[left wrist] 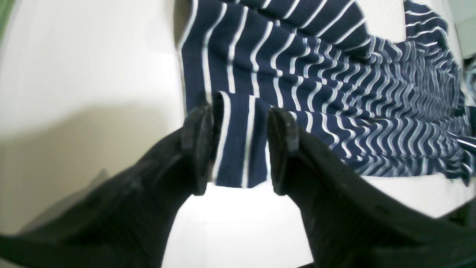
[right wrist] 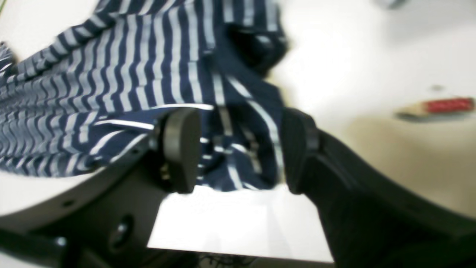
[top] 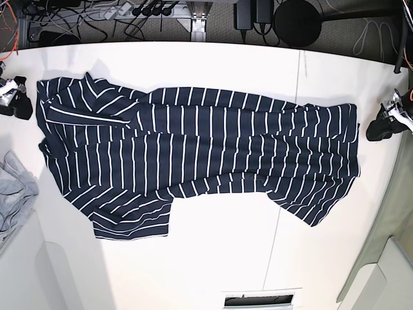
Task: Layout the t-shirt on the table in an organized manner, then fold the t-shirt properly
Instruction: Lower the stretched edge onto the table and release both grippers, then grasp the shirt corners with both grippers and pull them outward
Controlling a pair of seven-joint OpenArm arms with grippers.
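The navy t-shirt (top: 193,145) with thin white stripes lies spread lengthwise across the white table (top: 213,258); one sleeve is folded over at the far left and several wrinkles run through the body. My left gripper (left wrist: 240,145) is open, and the shirt's edge (left wrist: 238,149) shows between its fingers. In the base view it (top: 387,123) sits just off the shirt's right edge. My right gripper (right wrist: 240,149) is open, with rumpled shirt fabric (right wrist: 230,149) seen between its fingers. In the base view it (top: 14,97) is at the shirt's left end.
A plain light-grey cloth (top: 13,194) lies at the table's left edge. A thin dark seam (top: 284,194) crosses the table. Cables and stands (top: 193,10) line the back edge. A red-topped object (right wrist: 442,106) lies on the table beside the right gripper.
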